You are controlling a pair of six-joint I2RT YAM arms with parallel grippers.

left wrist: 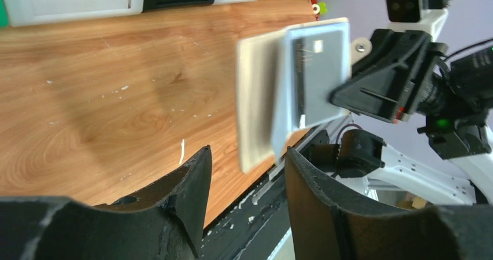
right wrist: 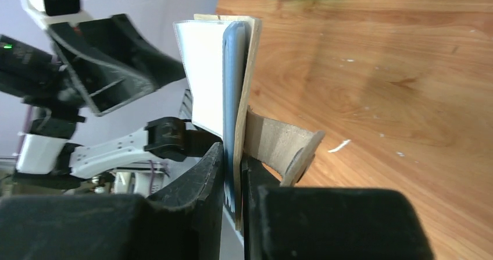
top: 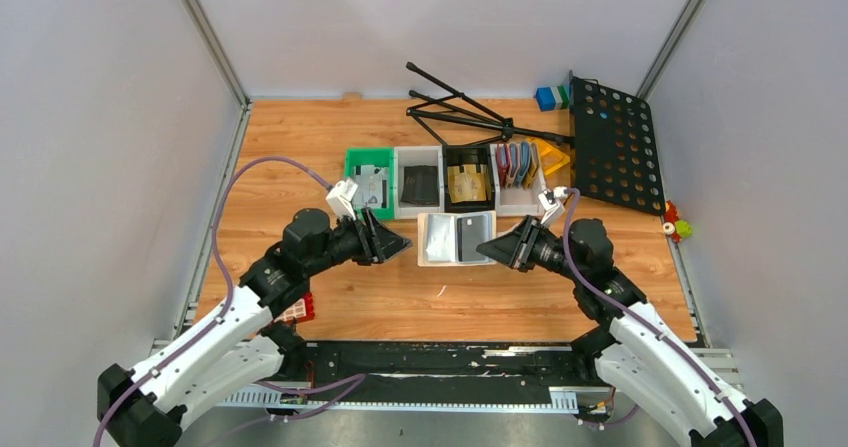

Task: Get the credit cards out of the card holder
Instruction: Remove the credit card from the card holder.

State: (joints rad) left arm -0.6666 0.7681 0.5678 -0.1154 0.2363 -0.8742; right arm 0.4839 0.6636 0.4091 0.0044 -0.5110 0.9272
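Note:
The pale card holder (top: pixel 440 238) is open and held above the table between my two grippers. A dark credit card (top: pixel 470 237) sits in its right half. My right gripper (top: pixel 497 246) is shut on the holder's right edge. In the right wrist view the jaws (right wrist: pixel 234 162) pinch the holder (right wrist: pixel 206 68) edge-on, with its closing tab (right wrist: pixel 280 146) hanging beside them. My left gripper (top: pixel 402 242) is open and empty just left of the holder. In the left wrist view its fingers (left wrist: pixel 247 161) stand apart, short of the holder (left wrist: pixel 258 109) and the card (left wrist: pixel 318 68).
A row of bins stands behind the holder: green (top: pixel 352 163), white (top: pixel 418 154), black (top: pixel 468 152), and a white one with upright wallets (top: pixel 518 165). A black perforated stand plate (top: pixel 615 142) and folded tripod legs (top: pixel 470 112) lie at the back right. A red object (top: pixel 298 310) sits by the left arm.

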